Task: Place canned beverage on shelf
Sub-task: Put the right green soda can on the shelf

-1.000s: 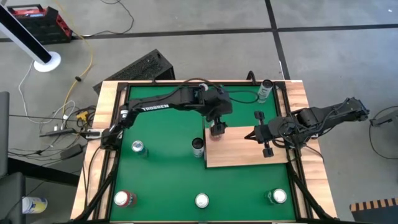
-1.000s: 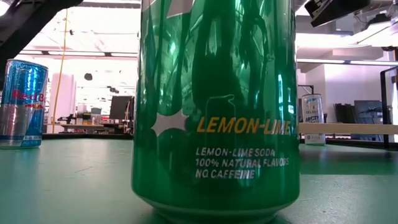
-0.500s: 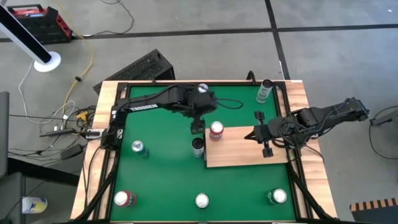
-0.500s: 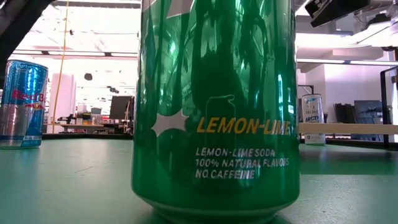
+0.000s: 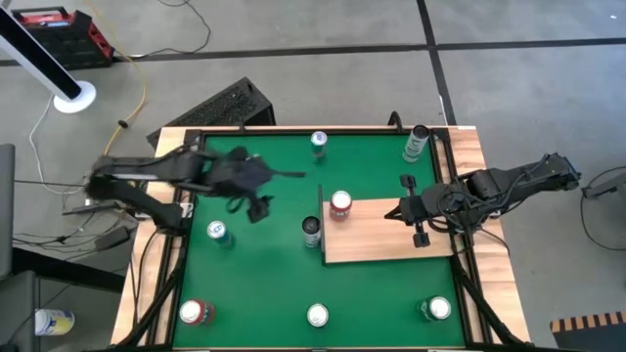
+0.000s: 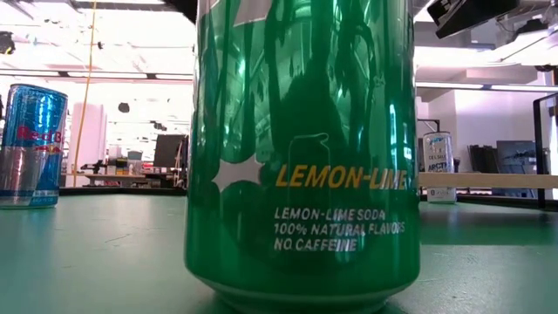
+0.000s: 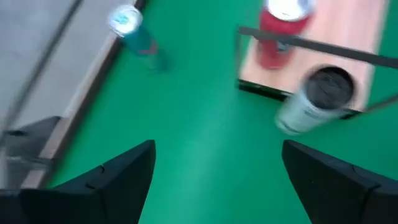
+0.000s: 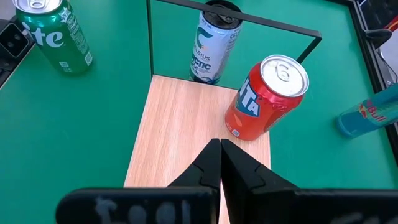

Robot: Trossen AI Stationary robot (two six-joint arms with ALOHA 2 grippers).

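High view: red can [image 5: 339, 203] stands upright on the shelf [image 5: 386, 240], at the corner nearest the tabletop middle. Left gripper [image 5: 256, 207] is out over bare green tabletop [image 5: 274, 284], well apart from the shelf and to its left, carrying nothing. Dark-topped can [image 5: 311, 231] stands on the green just beside the shelf's dark edge, between the left gripper and the shelf. Right gripper [image 5: 419, 233] hangs over the shelf's far side, so the right arm is nearer the red can. One beverage looks placed; other cans remain on the green.

Low view: big green lemon-lime can [image 6: 301, 148] fills the frame; blue-silver can [image 6: 30, 144] at left; neither gripper can be told here.

Left wrist view: jaws spread wide, empty; red can [image 7: 280, 28] on the shelf [image 7: 354, 31] ahead, dark-topped can [image 7: 314, 99] nearer, teal can [image 7: 134, 31] off to one side.

Right wrist view: jaws pressed together, holding nothing, pointing along the shelf [image 8: 180, 130] at the upright red can [image 8: 264, 99]; dark-topped can [image 8: 214, 43] beyond the dark frame.
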